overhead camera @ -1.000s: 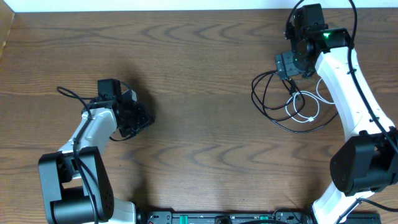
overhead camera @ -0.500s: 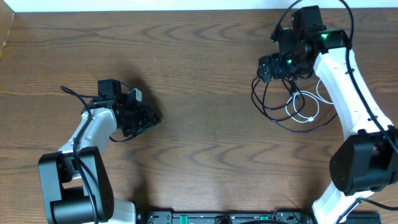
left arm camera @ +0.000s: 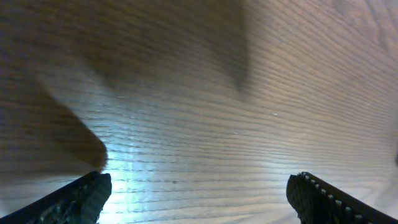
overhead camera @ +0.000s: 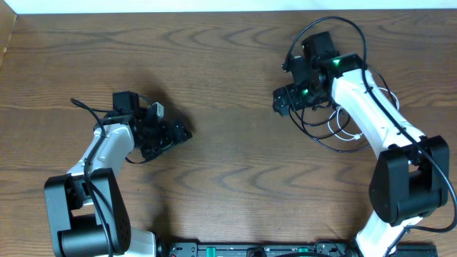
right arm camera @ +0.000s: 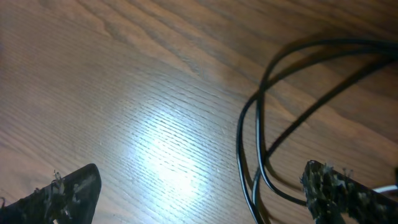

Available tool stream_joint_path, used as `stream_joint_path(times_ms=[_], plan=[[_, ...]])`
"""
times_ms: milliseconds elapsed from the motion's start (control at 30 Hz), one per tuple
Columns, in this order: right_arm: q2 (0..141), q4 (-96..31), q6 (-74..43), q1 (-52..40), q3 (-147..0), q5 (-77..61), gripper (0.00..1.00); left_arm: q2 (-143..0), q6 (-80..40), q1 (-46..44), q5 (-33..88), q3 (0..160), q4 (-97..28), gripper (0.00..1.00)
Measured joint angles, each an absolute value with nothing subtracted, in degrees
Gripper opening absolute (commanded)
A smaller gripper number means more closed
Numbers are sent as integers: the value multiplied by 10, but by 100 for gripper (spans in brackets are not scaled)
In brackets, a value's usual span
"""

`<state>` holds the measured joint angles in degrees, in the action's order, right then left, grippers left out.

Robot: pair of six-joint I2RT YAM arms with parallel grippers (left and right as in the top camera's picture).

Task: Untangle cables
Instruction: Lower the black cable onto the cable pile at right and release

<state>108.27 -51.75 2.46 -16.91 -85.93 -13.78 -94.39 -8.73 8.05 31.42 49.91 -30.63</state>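
Note:
The black cable (overhead camera: 319, 142) lies in loose loops at the right of the wooden table, and the white cable (overhead camera: 337, 132) is coiled inside those loops, partly under my right arm. My right gripper (overhead camera: 280, 102) hovers open at the left edge of the tangle. In the right wrist view, two black cable (right arm camera: 256, 168) strands run between the spread fingers of that gripper (right arm camera: 202, 193), close to the right finger, with nothing gripped. My left gripper (overhead camera: 177, 128) is far off at the left. It (left arm camera: 199, 199) stands open over bare wood.
The right arm's own thick black cable (overhead camera: 325, 25) arcs above its wrist. A black rail (overhead camera: 257, 250) runs along the table's front edge, and a light-coloured edge (overhead camera: 6, 39) shows at the far left corner.
The right gripper moved left and forward, from behind the tangle to its left edge, staying open. The left gripper's jaws opened wide and it edged slightly to the right.

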Motion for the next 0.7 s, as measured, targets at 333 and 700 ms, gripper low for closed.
stream_joint_path(times_ms=[333, 700], plan=[[1083, -511, 24, -190, -854, -137, 99, -944, -87, 81, 250, 499, -306, 96], [1083, -502, 23, -176, -854, -136, 99, -944, -87, 81, 236, 499, -306, 96]])
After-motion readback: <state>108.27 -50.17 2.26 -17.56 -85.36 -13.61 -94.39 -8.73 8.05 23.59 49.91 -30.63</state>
